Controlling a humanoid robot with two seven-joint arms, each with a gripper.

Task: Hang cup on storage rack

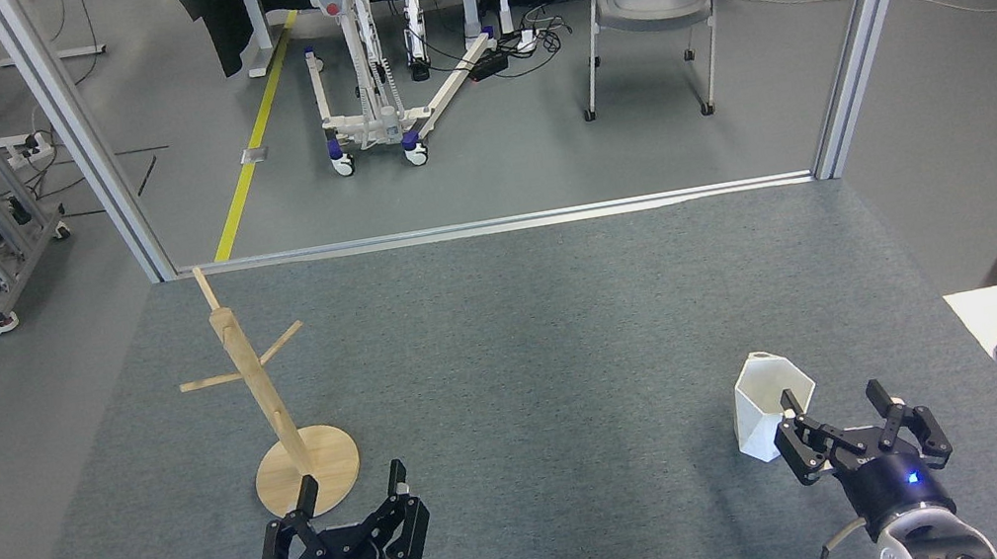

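The cup [771, 406] stood upright on the grey mat, well apart from the rack [279, 409]. The right gripper [833, 399] was just beside it, jaws open and holding nothing. A good grasp would probably take one wall at the rim, without tipping it. The left gripper [352, 481] waited open near the rack's base.

A grey carpeted counter [522, 366] carries two things, well apart. The light wooden storage rack [279, 409] stands upright on its round disc base near the left front, thin pegs angling off its post. The white faceted cup [763, 403] stands upright toward the right front, its open rim facing up
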